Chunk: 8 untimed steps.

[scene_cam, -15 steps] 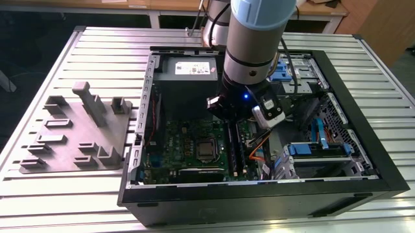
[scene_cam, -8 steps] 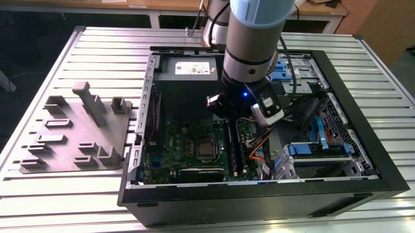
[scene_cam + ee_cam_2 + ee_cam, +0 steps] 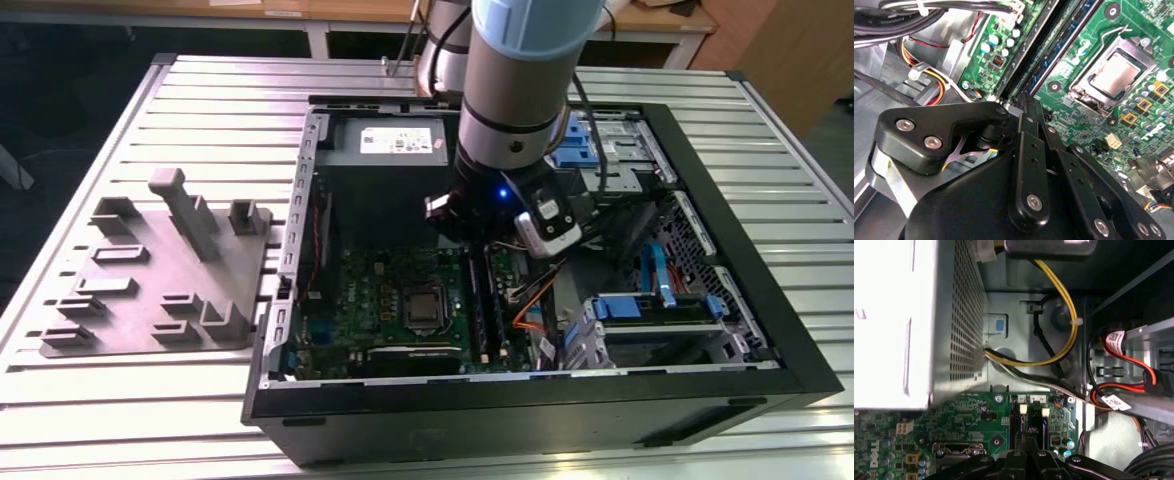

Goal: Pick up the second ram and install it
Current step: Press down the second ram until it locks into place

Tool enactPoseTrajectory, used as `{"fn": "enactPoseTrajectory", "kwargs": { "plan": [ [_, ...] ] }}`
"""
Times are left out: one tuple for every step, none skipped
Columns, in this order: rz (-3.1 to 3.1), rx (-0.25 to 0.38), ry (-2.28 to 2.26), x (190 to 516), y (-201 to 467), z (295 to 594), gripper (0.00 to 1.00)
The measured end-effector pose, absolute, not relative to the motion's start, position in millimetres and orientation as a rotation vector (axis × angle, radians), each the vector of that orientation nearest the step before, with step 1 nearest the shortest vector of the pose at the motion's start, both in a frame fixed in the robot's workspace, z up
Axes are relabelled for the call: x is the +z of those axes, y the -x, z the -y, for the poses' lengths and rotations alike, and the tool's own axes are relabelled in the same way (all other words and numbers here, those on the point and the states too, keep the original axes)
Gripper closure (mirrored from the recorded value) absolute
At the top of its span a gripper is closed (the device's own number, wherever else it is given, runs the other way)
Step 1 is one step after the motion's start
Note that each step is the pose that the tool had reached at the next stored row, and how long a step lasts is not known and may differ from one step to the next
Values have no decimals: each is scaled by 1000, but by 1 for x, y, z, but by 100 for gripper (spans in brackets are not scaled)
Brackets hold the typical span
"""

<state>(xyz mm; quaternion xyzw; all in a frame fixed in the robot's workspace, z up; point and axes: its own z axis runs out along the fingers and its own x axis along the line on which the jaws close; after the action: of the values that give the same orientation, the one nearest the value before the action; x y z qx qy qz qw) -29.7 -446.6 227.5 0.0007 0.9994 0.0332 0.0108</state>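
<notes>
Ribbed metal table (image 3: pixel 160 390) forms the work surface; we record on it an open black computer case (image 3: pixel 534 410) and, at the exterior view's left, a grey moulded fixture tray (image 3: pixel 147 290) with raised blocks.

Inside the case we list a green motherboard (image 3: pixel 374 295) with a square processor socket (image 3: pixel 424 310), shown in the second wrist view as a metal-framed socket (image 3: pixel 1114 75). At the far end of the case lies a power supply box (image 3: pixel 387 145), whose perforated wall (image 3: pixel 966 315) we see in the first wrist view. Yellow and black cables (image 3: pixel 1064 300) and red cables (image 3: pixel 1134 365) run beside it. Blue drive brackets (image 3: pixel 654 305) sit at the exterior view's right.

We note the arm reaching down into the case, its gripper (image 3: pixel 483 250) low over the long black memory slots (image 3: pixel 483 310) to the right of the socket in the exterior view. In both wrist views the fingers (image 3: pixel 1026 112) stand pressed close together, their tips meeting right over the slots (image 3: pixel 1029 420).

The second ram (image 3: pixel 1066 47) appears as a dark blue-green strip lying along the slot row beyond the fingertips; we cannot tell whether it is fully seated, nor whether the fingers still touch its edge.
</notes>
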Motion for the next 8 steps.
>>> {"fn": "enactPoseTrajectory", "kwargs": {
  "plan": [
    [-3118,104,-2,227,30,446,90],
    [-3118,104,-2,227,30,444,90],
    [-3118,104,-2,227,30,444,90],
    [-3118,104,-2,226,30,443,90],
    [-3118,104,-2,225,30,443,90],
    [-3118,104,-2,224,30,443,90],
    [-3118,104,-2,223,30,443,90],
    [-3118,104,-2,223,30,443,90]
  ]
}}
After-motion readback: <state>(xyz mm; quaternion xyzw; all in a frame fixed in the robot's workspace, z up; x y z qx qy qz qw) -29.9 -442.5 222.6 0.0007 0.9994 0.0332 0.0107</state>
